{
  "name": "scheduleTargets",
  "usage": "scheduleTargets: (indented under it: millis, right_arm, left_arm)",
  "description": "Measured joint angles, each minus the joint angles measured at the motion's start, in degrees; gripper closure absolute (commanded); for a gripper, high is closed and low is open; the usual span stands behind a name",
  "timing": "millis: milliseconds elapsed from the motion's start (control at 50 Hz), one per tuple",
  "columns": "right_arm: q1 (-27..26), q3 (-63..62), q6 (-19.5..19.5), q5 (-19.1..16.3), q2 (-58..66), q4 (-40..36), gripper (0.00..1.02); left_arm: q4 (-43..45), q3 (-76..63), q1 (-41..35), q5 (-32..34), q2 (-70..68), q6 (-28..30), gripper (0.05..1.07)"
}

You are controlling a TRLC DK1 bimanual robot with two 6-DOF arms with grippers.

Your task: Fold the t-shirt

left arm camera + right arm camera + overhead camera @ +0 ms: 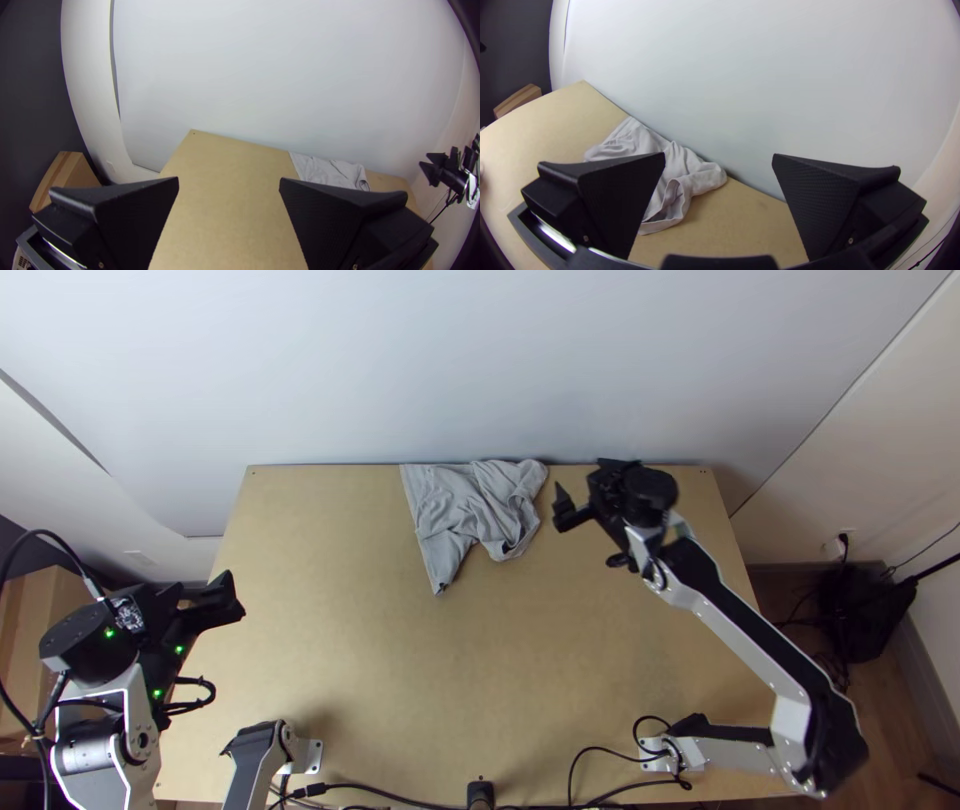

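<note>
looks like no folds done, all left: t-shirt (465, 505) is bunched on surface (350, 660), left end effector (229, 181) and right end effector (719, 156) gaping, empty.

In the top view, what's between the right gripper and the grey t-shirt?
Only a narrow strip of bare table separates the right gripper from the t-shirt, as the top view shows.
</note>
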Motion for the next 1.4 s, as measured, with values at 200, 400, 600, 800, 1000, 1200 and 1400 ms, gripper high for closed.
scheduleTargets:
  millis: [200, 400, 600, 800, 1000, 1200, 1400]
  right_arm:
    - [2.99, 12.63, 4.15, 1.05, 13.20, -6.51, 0.04]
    - [4.70, 25.53, 9.20, 1.64, 24.35, -13.57, 0.04]
    - [6.03, 42.21, 14.91, 3.54, 37.68, -26.47, 0.04]
    - [7.48, 59.36, 21.77, 4.44, 49.27, -40.06, 0.05]
    - [8.74, 61.40, 27.28, 4.46, 52.00, -42.40, 0.18]
    - [9.09, 61.46, 31.87, 4.17, 54.47, -46.93, 0.25]
    - [9.09, 61.44, 33.70, 3.67, 56.15, -47.25, 0.25]
  left_arm:
    - [-5.29, 2.80, -0.33, 0.02, 1.57, -0.92, 0.10]
    - [-6.64, 2.93, -0.39, 0.02, 2.19, -0.92, 0.10]
    - [-6.69, 2.95, -0.42, 0.02, 2.19, -0.92, 0.10]
    - [-7.21, 2.95, -0.42, 0.00, 2.19, -0.92, 0.10]
    - [-8.55, 2.95, -0.42, 0.02, 2.64, -0.92, 0.10]
    - [-9.35, 2.99, -0.42, 0.00, 3.23, -0.90, 0.10]
    - [-10.05, 4.42, -0.28, 0.02, 4.46, -0.90, 0.10]
